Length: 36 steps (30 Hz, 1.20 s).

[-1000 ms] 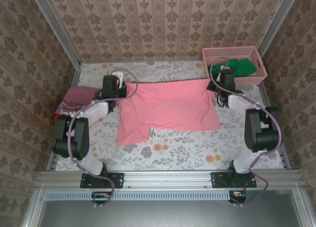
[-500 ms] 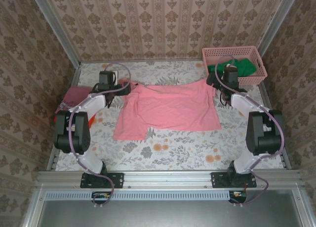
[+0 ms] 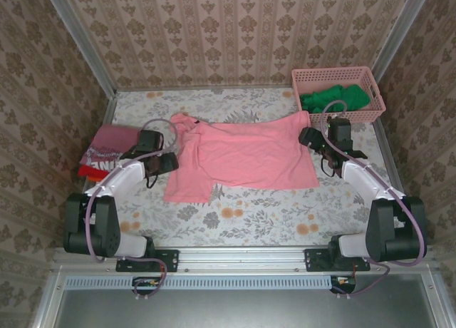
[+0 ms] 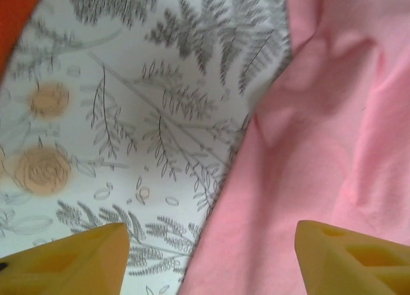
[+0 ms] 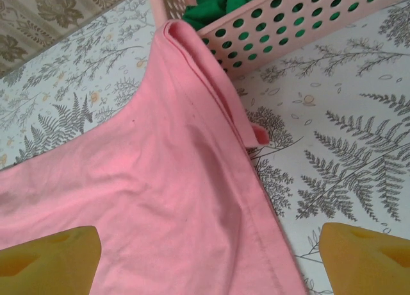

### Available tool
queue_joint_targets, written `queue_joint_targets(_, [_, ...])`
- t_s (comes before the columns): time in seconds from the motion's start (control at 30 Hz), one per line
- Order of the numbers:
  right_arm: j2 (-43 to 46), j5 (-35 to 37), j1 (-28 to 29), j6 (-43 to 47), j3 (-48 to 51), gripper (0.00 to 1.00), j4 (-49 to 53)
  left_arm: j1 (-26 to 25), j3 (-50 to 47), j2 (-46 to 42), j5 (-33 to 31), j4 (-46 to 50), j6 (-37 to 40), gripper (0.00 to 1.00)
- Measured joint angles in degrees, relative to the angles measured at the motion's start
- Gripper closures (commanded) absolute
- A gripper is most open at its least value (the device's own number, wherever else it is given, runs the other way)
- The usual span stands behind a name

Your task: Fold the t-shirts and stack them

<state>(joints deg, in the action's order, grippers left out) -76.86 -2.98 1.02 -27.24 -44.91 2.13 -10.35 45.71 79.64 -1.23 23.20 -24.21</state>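
A salmon-pink t-shirt (image 3: 242, 153) lies spread on the floral table, its left sleeve rumpled at the far left corner. My left gripper (image 3: 167, 164) hovers open over the shirt's left edge; in the left wrist view the yellow fingers (image 4: 70, 260) straddle that edge of the pink t-shirt (image 4: 307, 167), with nothing gripped. My right gripper (image 3: 308, 137) stands open at the shirt's right edge; its fingers (image 5: 368, 256) span the hemmed side of the pink t-shirt (image 5: 173, 179). A folded dusty-red shirt (image 3: 107, 146) lies on an orange-red one (image 3: 87, 172) at the far left.
A pink lattice basket (image 3: 370, 82) holding green cloth (image 3: 335, 98) stands at the back right, close to the shirt's right corner; the basket (image 5: 288, 25) is just beyond my right gripper. Patterned walls enclose the table on three sides.
Both grippers opened and let go of the pink shirt's far corners, then drew back toward the near side. The shirt lies in about the same place, its left sleeve bunched.
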Motion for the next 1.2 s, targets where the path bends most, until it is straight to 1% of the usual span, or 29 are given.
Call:
queue_joint_targets(0.1, [-0.4,-0.5,0.4,-0.2,0.0,0.11,0.0,0.0,0.3,2.9,1.1,0.5,0.6,0.47])
queue_joint_targets(0.17, [-0.9,-0.7,0.6,-0.4,0.0,0.11,0.0,0.0,0.6,5.0,2.2,0.4,0.9,0.51])
queue_joint_targets(0.33, [-1.6,-0.7,0.8,-0.7,0.0,0.11,0.0,0.1,1.4,9.6,3.4,0.2,1.1,0.56])
queue_joint_targets(0.57, [-1.6,-0.7,0.7,-0.7,0.0,0.11,0.5,0.3,4.0,13.4,4.2,-0.7,1.1,0.57])
queue_joint_targets(0.8, [-1.7,-0.7,0.8,-1.0,0.0,0.11,0.5,0.3,6.1,15.2,3.4,1.4,1.1,0.67])
queue_joint_targets(0.83, [-1.7,-0.7,0.8,-1.1,0.0,0.11,0.5,0.3,6.3,15.4,3.2,1.6,1.1,0.68])
queue_joint_targets(0.97, [-1.9,-0.7,0.8,-1.1,0.0,0.11,0.7,0.4,6.5,15.8,2.1,2.2,0.7,0.82])
queue_joint_targets(1.03, [-1.9,-0.7,0.8,-1.1,0.0,0.11,0.9,0.6,6.6,15.9,1.5,2.5,0.4,0.96])
queue_joint_targets(1.07, [-1.9,-0.7,0.8,-1.1,0.0,0.11,1.0,0.7,6.6,15.9,1.1,2.6,0.1,1.00])
queue_joint_targets(1.2, [-1.9,-0.7,0.8,-1.1,0.0,0.11,1.2,0.7,6.0,15.1,0.4,2.3,-0.8,1.00])
